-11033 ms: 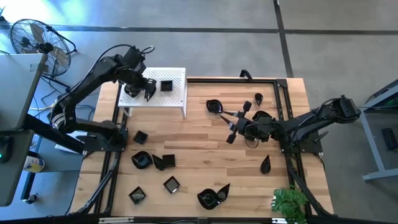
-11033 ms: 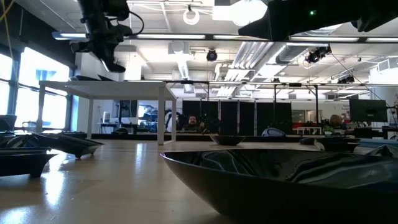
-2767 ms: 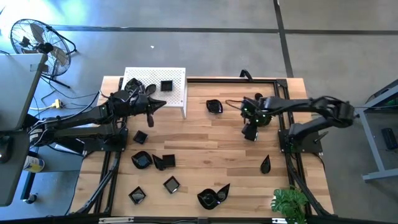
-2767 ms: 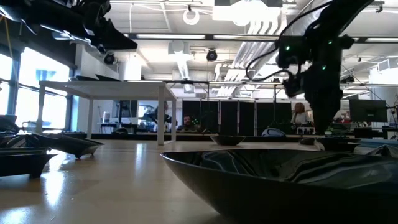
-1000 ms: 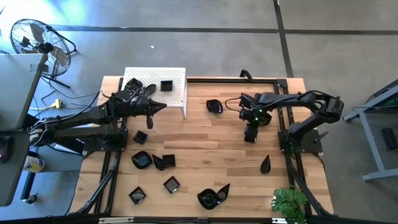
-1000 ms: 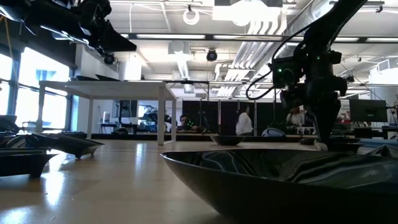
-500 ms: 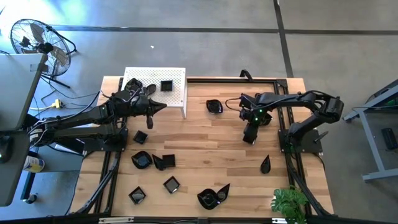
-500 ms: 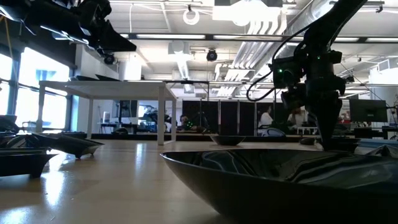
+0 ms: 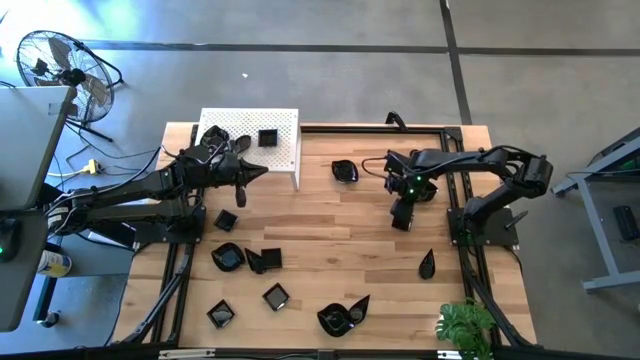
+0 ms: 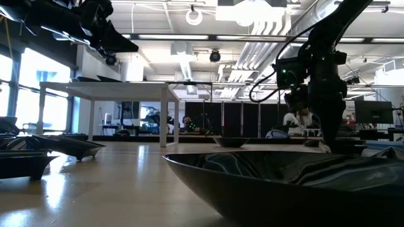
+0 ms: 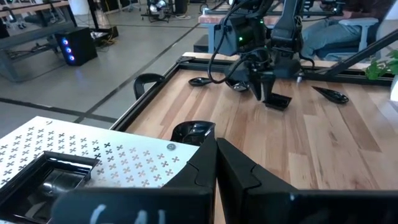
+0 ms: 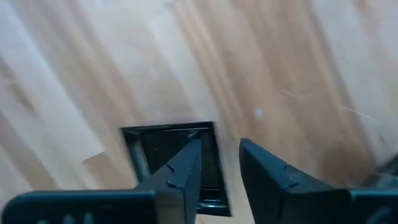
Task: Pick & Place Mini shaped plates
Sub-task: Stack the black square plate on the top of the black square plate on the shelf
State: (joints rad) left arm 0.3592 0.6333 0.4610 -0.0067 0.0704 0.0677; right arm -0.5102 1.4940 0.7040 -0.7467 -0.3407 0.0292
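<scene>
Several glossy black mini shaped plates lie on the wooden table (image 9: 330, 250). One small square plate (image 12: 168, 155) lies flat at centre right (image 9: 402, 220). My right gripper (image 12: 221, 155) points steeply down over it, open. One finger stands above the plate's inside and the other beyond its side wall; bare wood shows between that wall and the outer finger. At the far left, a white perforated stand (image 9: 250, 140) carries a square plate (image 9: 267, 137) and another plate (image 9: 212, 137). My left gripper (image 9: 245, 175) hovers shut beside the stand, holding nothing.
More plates lie at the near left (image 9: 228, 257) (image 9: 276, 296) and near centre (image 9: 342, 316), a teardrop one at right (image 9: 428, 264), and a round one by the stand (image 9: 345, 171). A black frame rail (image 9: 455, 150) borders the table. A plant (image 9: 465, 325) stands at the near right corner.
</scene>
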